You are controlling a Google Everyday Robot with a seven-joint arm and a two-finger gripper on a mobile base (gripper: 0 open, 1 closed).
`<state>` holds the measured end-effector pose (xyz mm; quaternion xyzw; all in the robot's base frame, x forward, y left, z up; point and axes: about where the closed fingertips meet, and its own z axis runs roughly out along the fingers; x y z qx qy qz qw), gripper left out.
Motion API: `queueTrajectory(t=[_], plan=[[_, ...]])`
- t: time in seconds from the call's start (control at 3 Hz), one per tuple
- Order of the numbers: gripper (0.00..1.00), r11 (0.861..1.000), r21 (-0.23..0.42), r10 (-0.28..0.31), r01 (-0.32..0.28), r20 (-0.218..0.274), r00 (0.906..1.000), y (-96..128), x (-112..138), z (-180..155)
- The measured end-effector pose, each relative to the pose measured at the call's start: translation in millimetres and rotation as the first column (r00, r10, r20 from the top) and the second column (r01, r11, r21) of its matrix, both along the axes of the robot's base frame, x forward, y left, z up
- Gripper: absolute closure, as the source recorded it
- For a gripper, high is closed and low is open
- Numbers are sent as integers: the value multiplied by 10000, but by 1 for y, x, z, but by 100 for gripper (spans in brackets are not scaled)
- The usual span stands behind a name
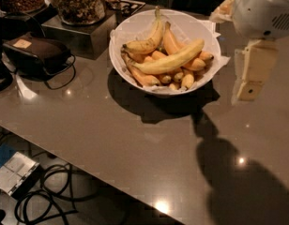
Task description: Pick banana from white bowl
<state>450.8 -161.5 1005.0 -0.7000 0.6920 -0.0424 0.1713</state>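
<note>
The white bowl (123, 76), lined with crinkled white paper, stands on the grey-brown table at the upper middle. The long pale yellow banana (170, 60) lies across the top of the pile, its tip pointing to the upper right. A shorter brown-speckled banana (149, 41) and several stubby orange-yellow bananas (186, 78) lie around and under it. My gripper (247, 86) hangs from the white arm housing (264, 8) at the right, just beside the bowl's right rim and above the table. It holds nothing that I can see.
Glass jars of snacks (79, 1) stand on a metal box (76, 34) at the back left. A black device with a cable (36, 53) lies left of the bowl. The table's front edge runs diagonally; cables and a box (15, 172) lie on the floor below.
</note>
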Motion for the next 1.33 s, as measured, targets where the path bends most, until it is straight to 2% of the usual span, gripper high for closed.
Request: queueTrajectory(t=[0.33, 1.0, 1.33], plan=[[0, 9942, -513, 947, -943, 53, 9955, 26, 12, 0], [0, 9960, -358, 823, -812, 294, 9962, 34, 25, -4], [0, 9966, -338, 761, -749, 367, 9964, 41, 45, -7]])
